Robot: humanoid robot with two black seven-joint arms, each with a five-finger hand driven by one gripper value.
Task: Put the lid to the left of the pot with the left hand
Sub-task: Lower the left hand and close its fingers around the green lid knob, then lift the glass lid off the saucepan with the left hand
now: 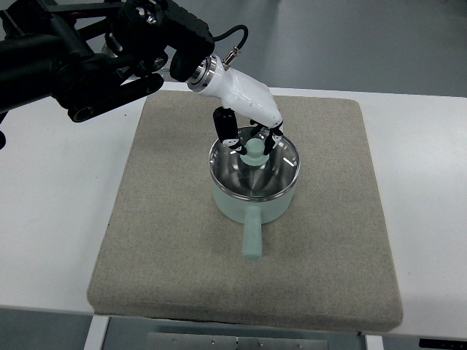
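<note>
Reaching from your left, left hand (248, 124) hovers over lid (255, 169), dark fingers (225, 125) closing round lid knob (255, 152); firm grip cannot be told. Lid sits on pot (252, 208), on grey mat (175, 240).

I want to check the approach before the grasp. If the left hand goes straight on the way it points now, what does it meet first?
Most likely the lid's green knob: the left hand points down at it, fingers around it. Contact is unclear from above.

left hand (248, 138), fingers curled downward
</note>
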